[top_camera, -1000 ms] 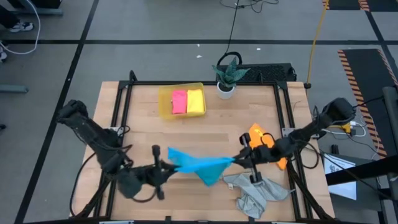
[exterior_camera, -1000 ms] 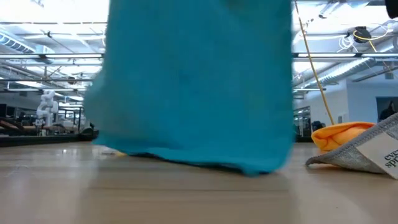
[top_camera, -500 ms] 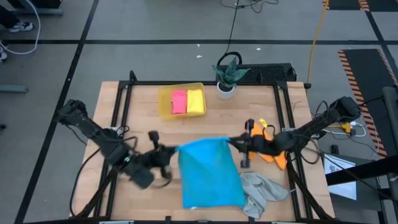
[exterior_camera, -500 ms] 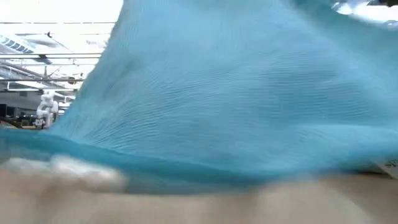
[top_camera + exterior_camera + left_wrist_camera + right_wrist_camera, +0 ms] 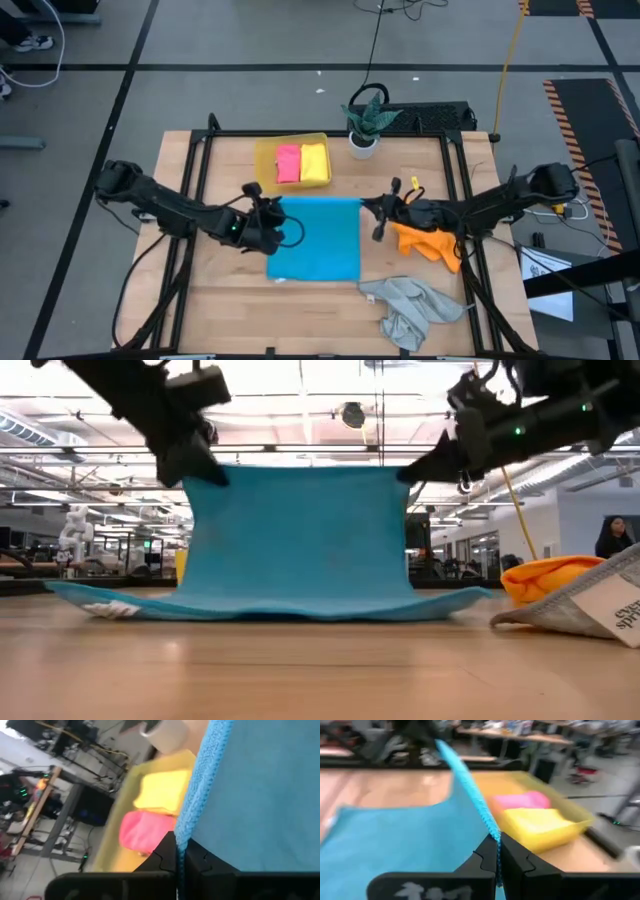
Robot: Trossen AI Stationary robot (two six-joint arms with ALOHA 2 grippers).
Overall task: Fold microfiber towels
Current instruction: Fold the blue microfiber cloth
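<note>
Both arms reach low toward the middle of the wooden worktop [image 5: 210, 300]. The left gripper [image 5: 272, 212] has its jaws pinched shut on the far left corner of the bright blue towel [image 5: 318, 240]; the right gripper [image 5: 372, 207] has its jaws clamped on the far right corner. In the low view that far edge hangs lifted and taut between them, while the near half lies flat on the wood.

The blue towel is a soft square with a fine ribbed weave and a stitched hem. At 3 o'clock from it the orange towel [image 5: 428, 243] sits bunched under the right arm; at 5 o'clock the light grey towel [image 5: 412, 310] lies crumpled, a label showing. At 11 o'clock, the translucent yellow tray [image 5: 264, 165] holds the folded pink towel [image 5: 288, 163] and yellow towel [image 5: 315, 162] side by side.

Half a second ago the blue towel billowed nearer the front edge; now it is spread flatter and farther back, both grippers having moved away from the front.
</note>
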